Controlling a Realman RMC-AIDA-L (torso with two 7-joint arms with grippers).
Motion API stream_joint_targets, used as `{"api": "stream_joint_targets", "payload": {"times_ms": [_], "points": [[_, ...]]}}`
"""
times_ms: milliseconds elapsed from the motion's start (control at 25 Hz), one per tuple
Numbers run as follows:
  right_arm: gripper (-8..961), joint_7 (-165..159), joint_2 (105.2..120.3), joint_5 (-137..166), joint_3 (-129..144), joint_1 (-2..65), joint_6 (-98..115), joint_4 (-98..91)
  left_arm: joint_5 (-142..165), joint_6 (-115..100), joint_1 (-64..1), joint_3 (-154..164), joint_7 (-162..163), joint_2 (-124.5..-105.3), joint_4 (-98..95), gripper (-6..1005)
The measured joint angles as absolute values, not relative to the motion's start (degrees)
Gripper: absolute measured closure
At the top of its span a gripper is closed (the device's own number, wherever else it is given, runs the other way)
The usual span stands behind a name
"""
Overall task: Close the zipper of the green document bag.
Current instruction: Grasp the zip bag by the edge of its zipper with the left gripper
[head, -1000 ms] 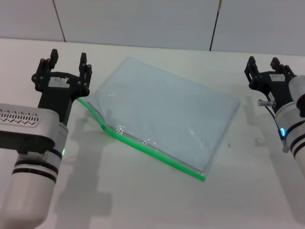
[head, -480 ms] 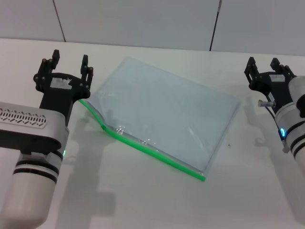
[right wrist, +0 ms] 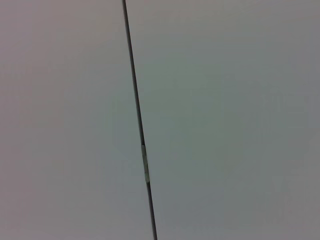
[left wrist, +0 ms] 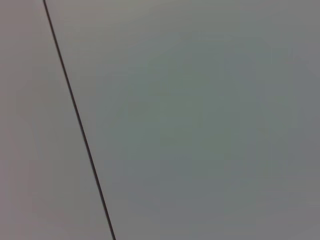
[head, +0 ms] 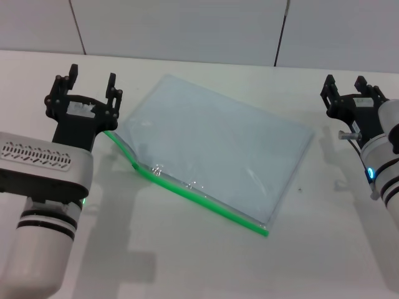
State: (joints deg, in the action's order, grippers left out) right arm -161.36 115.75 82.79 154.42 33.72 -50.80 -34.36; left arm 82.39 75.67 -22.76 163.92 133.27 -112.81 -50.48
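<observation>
The green document bag (head: pixel 221 149) lies flat and askew on the white table, a translucent pale blue pouch. Its bright green zipper (head: pixel 206 199) runs along the near long edge; at the left end the strip lifts and curls up behind my left gripper. No slider tab can be made out. My left gripper (head: pixel 87 84) stands open just left of the bag's left corner, fingers pointing away. My right gripper (head: pixel 347 87) is open at the far right, apart from the bag. Both wrist views show only a grey panelled wall.
The white table (head: pixel 187 261) stretches in front of the bag. A grey panelled wall (head: pixel 187 25) with dark seams stands behind the table's far edge.
My left gripper has stayed in place beside the bag's left corner. The bag and the right arm have not moved.
</observation>
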Motion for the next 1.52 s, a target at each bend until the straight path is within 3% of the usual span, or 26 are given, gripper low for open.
{"api": "stream_joint_targets", "payload": {"times_ms": [760,1040,1280,1520], "points": [[356,-161.4,115.75,82.7,154.4,33.4,-50.8,-34.4,81.2,68.8,-22.5,163.8,126.5,-112.39,-52.7,386],[357,-161.4,115.75,82.7,154.4,33.4,-50.8,-34.4,77.7,66.5,-22.1,163.9,121.9,-107.39,-62.8,387],[358,-161.4,115.66,82.6,154.4,33.4,-50.8,-34.3,76.4,64.8,-21.7,163.9,115.8,-105.23,-68.8,387],[360,-161.4,115.66,82.6,154.4,33.4,-50.7,-33.9,73.0,59.7,-21.9,163.8,114.7,-101.5,-75.5,387]]}}
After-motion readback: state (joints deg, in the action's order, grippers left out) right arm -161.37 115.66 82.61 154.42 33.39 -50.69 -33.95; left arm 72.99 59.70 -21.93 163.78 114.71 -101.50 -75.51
